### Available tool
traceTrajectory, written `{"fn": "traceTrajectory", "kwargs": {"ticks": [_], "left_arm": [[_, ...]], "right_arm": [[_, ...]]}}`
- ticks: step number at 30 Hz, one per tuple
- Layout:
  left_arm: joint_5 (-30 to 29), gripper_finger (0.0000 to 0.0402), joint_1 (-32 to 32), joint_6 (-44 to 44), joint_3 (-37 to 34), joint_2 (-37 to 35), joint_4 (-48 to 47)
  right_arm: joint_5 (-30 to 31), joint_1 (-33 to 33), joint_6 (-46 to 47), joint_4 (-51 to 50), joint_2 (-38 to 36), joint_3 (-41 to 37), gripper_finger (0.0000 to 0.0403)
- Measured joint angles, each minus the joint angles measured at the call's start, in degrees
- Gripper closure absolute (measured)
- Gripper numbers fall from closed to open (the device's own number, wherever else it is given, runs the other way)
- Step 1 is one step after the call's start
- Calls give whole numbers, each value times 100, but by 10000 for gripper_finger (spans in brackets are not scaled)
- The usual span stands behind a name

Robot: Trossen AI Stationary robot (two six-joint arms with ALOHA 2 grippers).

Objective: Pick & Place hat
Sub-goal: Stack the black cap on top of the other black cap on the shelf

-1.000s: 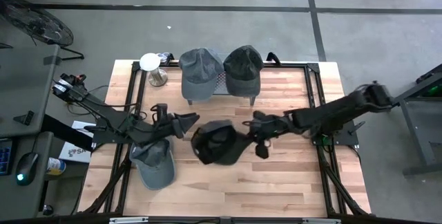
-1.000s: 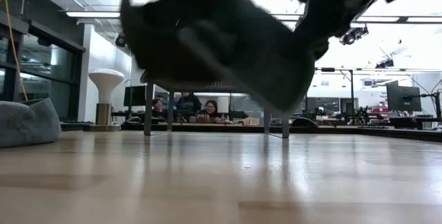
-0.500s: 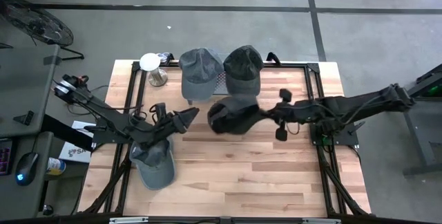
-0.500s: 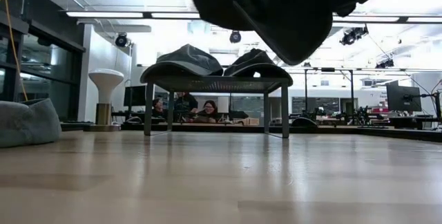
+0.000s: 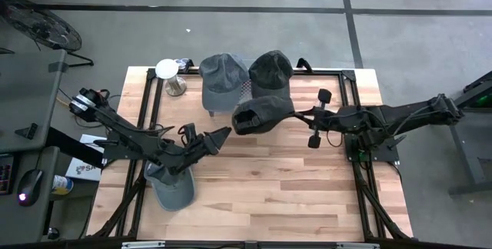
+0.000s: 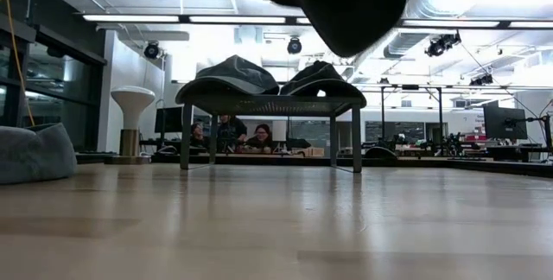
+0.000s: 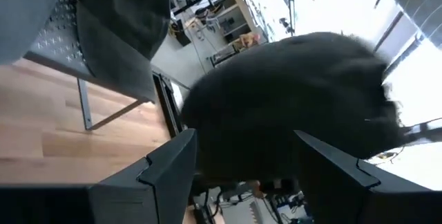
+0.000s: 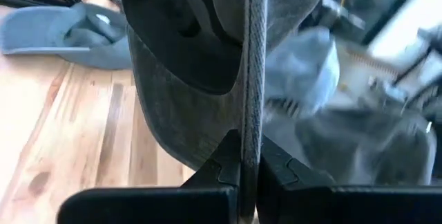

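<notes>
Right end effector [image 5: 296,116] clamps dark hat [image 5: 261,115], arm outstretched.

We see a dark hat [image 5: 261,115] of matt woven cloth, its weave coarse along the brim [image 8: 252,79]. The table [image 5: 254,195] is pale wood planks, smooth with a soft sheen. The rack [image 6: 268,105] looks like grey perforated metal, and the fingers [image 7: 169,172] are matt black plastic.
</notes>
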Motion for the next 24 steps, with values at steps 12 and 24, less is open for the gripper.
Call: {"fn": "traceTrajectory", "kwargs": {"ticks": [12,24], "left_arm": [[537,172,1,192,0,91,250],[2855,172,787,1010,0,93,1162]], "right_arm": [[-3293,-109,-234,1711,8,1,398],[-4627,-774,934,4080,315,2,398]]}}
